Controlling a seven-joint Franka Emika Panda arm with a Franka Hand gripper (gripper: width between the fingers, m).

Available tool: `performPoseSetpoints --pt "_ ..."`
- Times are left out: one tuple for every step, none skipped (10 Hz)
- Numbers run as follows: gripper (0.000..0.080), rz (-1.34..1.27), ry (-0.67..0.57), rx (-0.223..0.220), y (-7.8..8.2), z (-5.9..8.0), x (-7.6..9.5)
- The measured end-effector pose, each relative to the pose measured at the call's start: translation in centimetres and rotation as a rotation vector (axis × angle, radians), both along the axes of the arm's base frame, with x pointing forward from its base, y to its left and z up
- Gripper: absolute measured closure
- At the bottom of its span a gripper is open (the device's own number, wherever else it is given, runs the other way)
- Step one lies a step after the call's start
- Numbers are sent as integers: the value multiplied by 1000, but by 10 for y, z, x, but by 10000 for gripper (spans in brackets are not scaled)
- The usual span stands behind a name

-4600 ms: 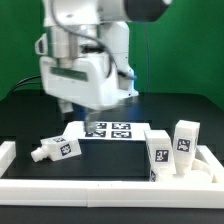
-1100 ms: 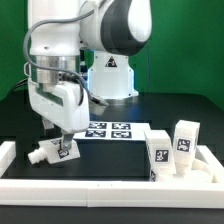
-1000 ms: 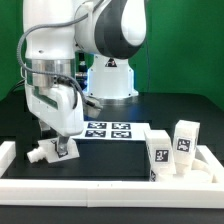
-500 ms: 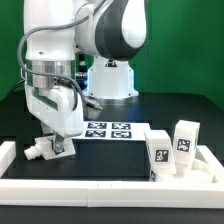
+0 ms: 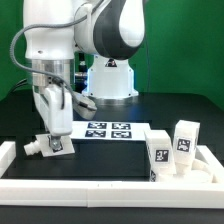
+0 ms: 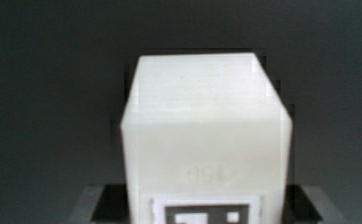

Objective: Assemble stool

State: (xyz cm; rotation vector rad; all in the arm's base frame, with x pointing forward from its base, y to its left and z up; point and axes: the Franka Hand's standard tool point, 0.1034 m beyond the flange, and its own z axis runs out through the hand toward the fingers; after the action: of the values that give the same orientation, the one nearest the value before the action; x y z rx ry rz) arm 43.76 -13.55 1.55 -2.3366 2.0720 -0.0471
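A white stool leg (image 5: 38, 148) lies on the black table at the exterior view's left, tag end toward the marker board. My gripper (image 5: 55, 142) is down on it, and the leg sits between the jaws. In the wrist view the leg (image 6: 204, 110) fills the frame with its tag at the near end. The dark fingers (image 6: 103, 206) press against both of its sides, so my gripper (image 6: 210, 206) is shut on it. Two more tagged legs (image 5: 158, 153) (image 5: 185, 143) stand upright at the exterior view's right. The round seat is under them.
The marker board (image 5: 108, 129) lies flat just to the exterior view's right of the gripper. A white frame rail (image 5: 100, 188) runs along the front, with side rails at the left (image 5: 8, 150) and right (image 5: 212, 160). The robot base (image 5: 108, 75) stands behind.
The arm swung from above the marker board to the exterior view's left and came down on the lying leg. In the last half second the hand turned and the leg shifted with it.
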Motion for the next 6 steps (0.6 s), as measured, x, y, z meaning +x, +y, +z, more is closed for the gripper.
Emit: performPoseSetpoints --pt "468 -166 -23 24 1 1 -2" --pt "468 -278 -38 43 2 1 -2" --pt "466 -321 -38 44 3 1 -1" --pt "466 -383 -38 48 3 1 -1" --pt "466 -463 -38 53 3 1 -1" --pt "466 -547 -38 60 3 1 -1"
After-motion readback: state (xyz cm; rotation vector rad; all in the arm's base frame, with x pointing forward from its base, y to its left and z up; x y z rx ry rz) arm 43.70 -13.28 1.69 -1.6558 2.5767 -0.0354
